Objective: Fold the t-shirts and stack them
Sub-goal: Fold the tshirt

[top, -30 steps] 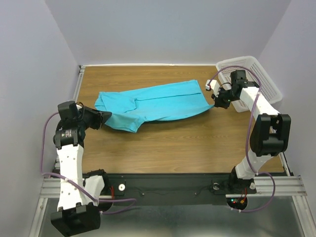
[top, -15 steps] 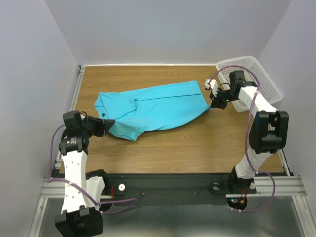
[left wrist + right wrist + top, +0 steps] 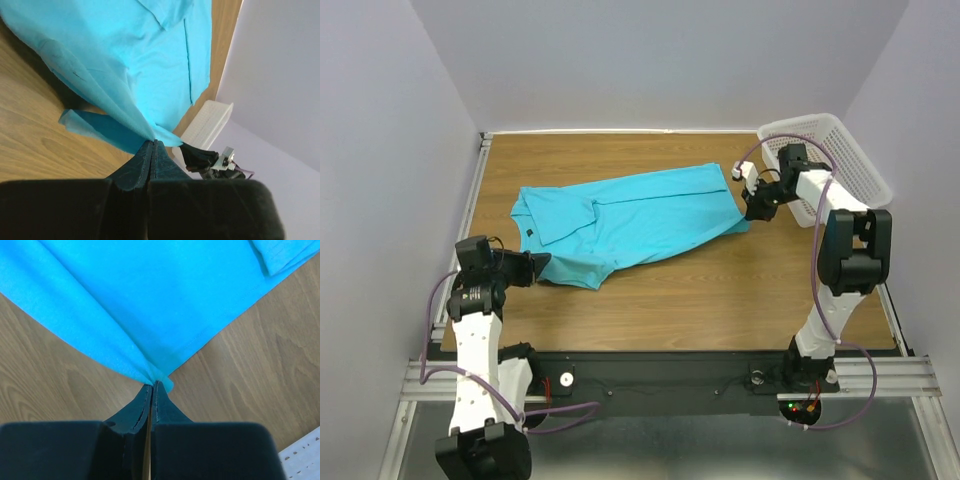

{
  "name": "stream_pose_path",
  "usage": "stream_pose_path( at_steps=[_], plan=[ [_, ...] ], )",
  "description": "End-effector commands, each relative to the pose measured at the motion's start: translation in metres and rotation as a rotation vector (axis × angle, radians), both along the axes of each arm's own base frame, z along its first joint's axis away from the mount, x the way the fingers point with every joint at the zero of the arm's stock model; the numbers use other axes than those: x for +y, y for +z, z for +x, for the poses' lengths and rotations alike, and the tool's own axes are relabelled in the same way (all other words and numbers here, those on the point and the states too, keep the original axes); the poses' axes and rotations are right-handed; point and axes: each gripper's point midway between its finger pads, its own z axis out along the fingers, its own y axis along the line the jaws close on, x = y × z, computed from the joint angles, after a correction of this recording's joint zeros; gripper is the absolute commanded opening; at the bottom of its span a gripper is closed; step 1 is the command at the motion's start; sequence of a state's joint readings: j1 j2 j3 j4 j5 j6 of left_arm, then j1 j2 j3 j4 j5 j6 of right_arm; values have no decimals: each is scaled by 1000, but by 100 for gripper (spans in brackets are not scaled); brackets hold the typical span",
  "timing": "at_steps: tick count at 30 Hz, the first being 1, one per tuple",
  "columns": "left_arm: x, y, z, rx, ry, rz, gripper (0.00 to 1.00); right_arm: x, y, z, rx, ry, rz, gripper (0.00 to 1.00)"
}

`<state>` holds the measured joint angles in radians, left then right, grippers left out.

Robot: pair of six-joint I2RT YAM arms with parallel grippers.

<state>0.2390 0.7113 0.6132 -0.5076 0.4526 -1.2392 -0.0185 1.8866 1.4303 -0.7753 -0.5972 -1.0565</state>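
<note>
On the wooden table (image 3: 720,290), the left gripper (image 3: 537,266) clamps a corner of the turquoise t-shirt (image 3: 640,215) at 8 o'clock, and the right gripper (image 3: 752,211) clamps its hem corner at 3 o'clock — jaws together on cloth. The shirt lies mid-table, its long axis roughly 9 to 3 o'clock — one arm at each end.

In the top view there is one turquoise t-shirt (image 3: 630,220), in the middle of the frame. One white perforated basket (image 3: 855,160) is in the upper right. There are two robot arms, the left arm (image 3: 470,325) and the right arm (image 3: 848,262). They carry two grippers, the left gripper (image 3: 542,264) and the right gripper (image 3: 752,212). There is one wooden table (image 3: 720,290).
</note>
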Motion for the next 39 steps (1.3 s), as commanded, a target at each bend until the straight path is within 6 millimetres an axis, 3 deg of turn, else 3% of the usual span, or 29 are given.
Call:
stream_pose_path(
  at_steps=[1, 6, 16, 39],
  plan=[
    [13, -2, 11, -33, 96, -5, 0, -2, 19, 27, -72, -34, 11, 1],
    [21, -2, 17, -20, 132, 12, 0, -1, 22, 37, -80, -48, 25, 1],
    [27, -9, 27, -6, 172, -6, 0, 2, 11, 37, -44, -63, 46, 1],
    [41, -2, 61, -33, 185, 12, 0, 6, 5, 50, -8, -118, 82, 1]
  ],
)
